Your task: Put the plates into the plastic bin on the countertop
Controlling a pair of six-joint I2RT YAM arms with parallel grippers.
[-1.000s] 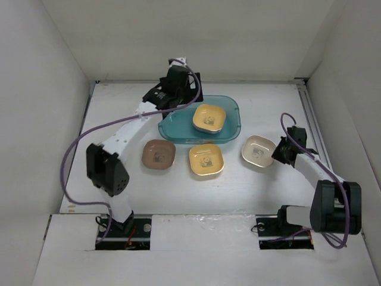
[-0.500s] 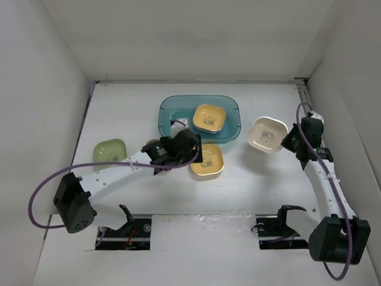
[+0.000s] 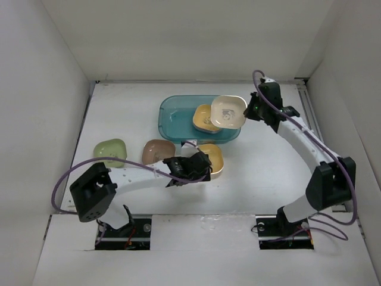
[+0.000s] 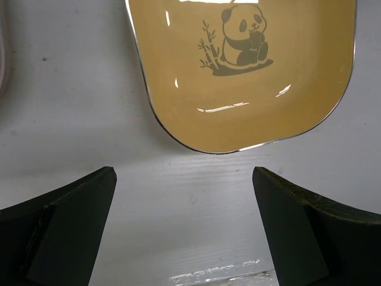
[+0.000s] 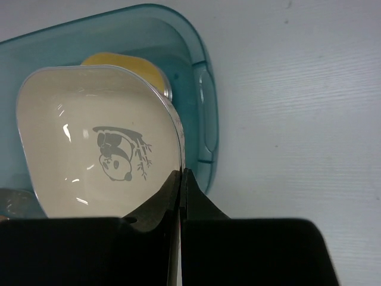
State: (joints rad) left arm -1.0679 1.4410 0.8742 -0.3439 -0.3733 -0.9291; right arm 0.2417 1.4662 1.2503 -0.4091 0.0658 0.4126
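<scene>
The teal plastic bin (image 3: 175, 119) stands at the back middle of the countertop, with a yellow-orange plate (image 3: 203, 119) inside it. My right gripper (image 3: 247, 110) is shut on the rim of a cream plate (image 3: 228, 111) and holds it over the bin's right end. The right wrist view shows the cream plate (image 5: 95, 143) pinched at its edge by the gripper (image 5: 181, 179), above the bin (image 5: 205, 77). My left gripper (image 3: 199, 165) is open and empty, just in front of a second yellow-orange plate (image 3: 214, 156). In the left wrist view the plate (image 4: 244, 71) lies beyond the gripper (image 4: 184, 208).
A brown plate (image 3: 157, 151) and a pale green plate (image 3: 110, 151) lie on the white countertop (image 3: 268, 173) left of the left gripper. White walls enclose the surface on three sides. The left arm stretches low across the front left.
My right arm has carried the cream plate from the right of the bin to over its right end. My left gripper has moved down and toward the front, to the yellow-orange plate.
</scene>
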